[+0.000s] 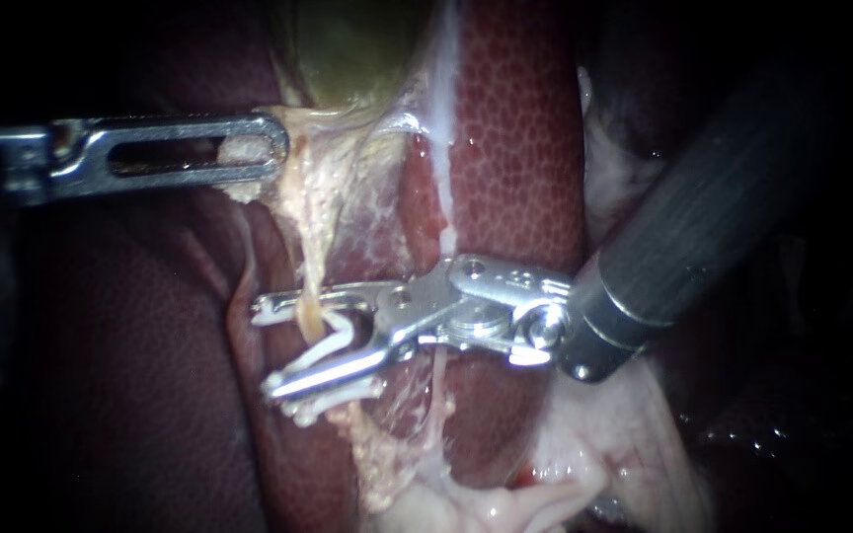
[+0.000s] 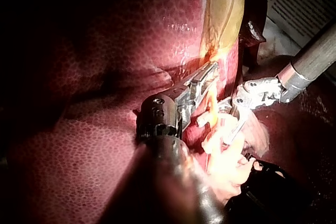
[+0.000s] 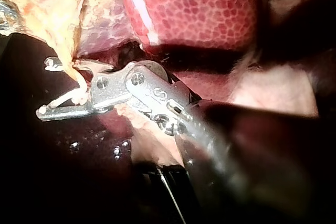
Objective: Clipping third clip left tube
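**Right instrument [image 1: 264,347] holds an open clip astride the tube**

The right instrument's bright steel jaws stand wide apart, and the white V-shaped clip [image 1: 336,338] sits against both of them. The thin pale-yellow tube [image 1: 310,286] drops straight into that gap, between the clip's legs. It is the leftmost of the strands here. Behind the jaws comes a jointed silver wrist, then a matte dark shaft.

Over on the other side, the left instrument [image 1: 264,151] has long slotted jaws closed on the pale stringy tissue [image 1: 333,178]. That is just under the glossy olive-green gallbladder [image 1: 357,49], and the tissue is drawn taut. A crumb of the tissue shows through the slot.

The dark red pebbled liver [image 1: 515,148] lies behind everything, wet and finely dimpled. Soft whitish tissue [image 1: 505,503] is bunched near the lower edge.

The left instrument's lower jaw is hidden beneath its upper one, and its shaft fades into darkness. The tube's lower run is lost behind the clip. In the left wrist view, a pale ribbed panel [image 2: 302,3] shows beyond the right instrument's shaft, too dim to identify.
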Controlling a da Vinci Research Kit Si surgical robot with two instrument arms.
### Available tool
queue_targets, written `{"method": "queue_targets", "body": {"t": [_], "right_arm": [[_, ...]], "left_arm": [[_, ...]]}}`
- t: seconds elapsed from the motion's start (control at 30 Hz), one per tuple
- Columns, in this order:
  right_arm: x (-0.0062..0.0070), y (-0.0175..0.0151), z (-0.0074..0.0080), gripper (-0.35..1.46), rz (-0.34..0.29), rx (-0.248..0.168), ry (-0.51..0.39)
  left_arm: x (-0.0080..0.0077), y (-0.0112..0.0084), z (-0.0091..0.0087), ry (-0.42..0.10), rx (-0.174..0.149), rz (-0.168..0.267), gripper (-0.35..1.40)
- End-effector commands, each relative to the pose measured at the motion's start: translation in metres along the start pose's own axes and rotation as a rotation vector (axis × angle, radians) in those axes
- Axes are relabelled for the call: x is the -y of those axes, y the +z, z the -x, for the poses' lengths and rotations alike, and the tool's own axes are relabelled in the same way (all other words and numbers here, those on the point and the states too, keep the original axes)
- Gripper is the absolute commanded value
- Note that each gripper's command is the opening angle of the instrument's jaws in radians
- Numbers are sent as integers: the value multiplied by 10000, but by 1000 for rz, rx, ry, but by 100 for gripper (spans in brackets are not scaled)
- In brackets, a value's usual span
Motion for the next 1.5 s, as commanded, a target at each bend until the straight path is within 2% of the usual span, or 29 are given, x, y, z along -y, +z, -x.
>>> {"method": "queue_targets", "body": {"t": [0.03,0.33,0.63,1.0,1.1,1.27,1.5], "right_arm": [[0,-1,-2,59,0,0,0],[0,-7,-15,57,-7,-16,6],[0,-11,-17,49,-5,-17,8],[1,-20,-15,-8,-1,-20,8],[1,-23,-14,-35,-2,-13,8],[0,-25,-12,-35,-3,-7,50],[-3,-28,-10,-35,-2,-1,56]], "left_arm": [[0,0,0,0,0,0,-16],[0,0,0,0,0,0,-16],[0,0,-1,0,0,1,-16],[1,1,-1,1,2,4,-16],[1,1,-2,1,2,4,-16],[1,1,-2,1,2,4,-16],[1,1,-2,1,3,4,-16]]}}
